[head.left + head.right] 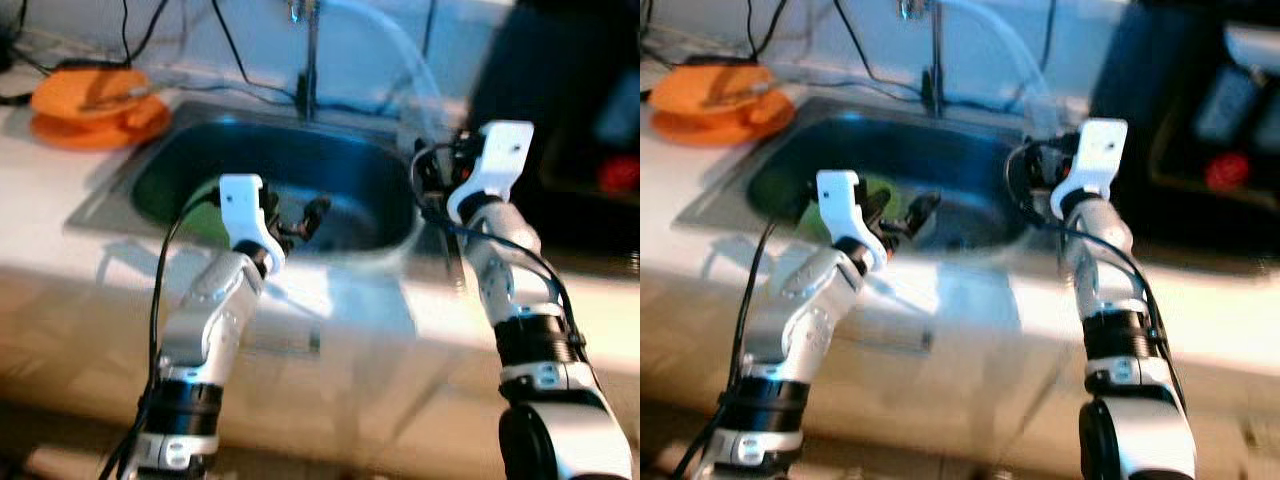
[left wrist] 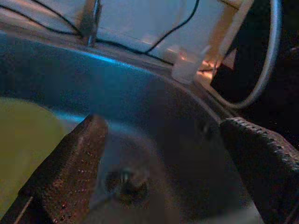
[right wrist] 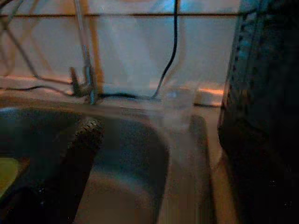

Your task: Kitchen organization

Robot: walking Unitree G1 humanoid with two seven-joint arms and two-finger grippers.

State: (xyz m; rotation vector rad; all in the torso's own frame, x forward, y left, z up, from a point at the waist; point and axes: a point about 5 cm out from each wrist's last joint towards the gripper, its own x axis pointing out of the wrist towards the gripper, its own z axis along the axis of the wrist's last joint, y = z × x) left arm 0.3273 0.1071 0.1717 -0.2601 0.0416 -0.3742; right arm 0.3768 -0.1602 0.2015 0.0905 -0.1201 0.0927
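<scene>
Left wrist view has my left claw (image 2: 163,177) spread wide, nothing between its fingers (image 2: 65,172), looking down into the sink (image 2: 140,93) at the drain (image 2: 125,183). A green plate (image 1: 205,215) lies flat on the sink floor just to the robot's left of that claw, so the left arm is clearly the nearer one. From the head, my right claw (image 1: 432,170) sits above the sink's right rim, close to a clear cup (image 3: 176,108) by the back edge; I cannot tell whether it is released or clenched. I judge the basin roomy around the plate. An orange dish (image 1: 95,105) rests on the table (image 1: 60,220), far left.
</scene>
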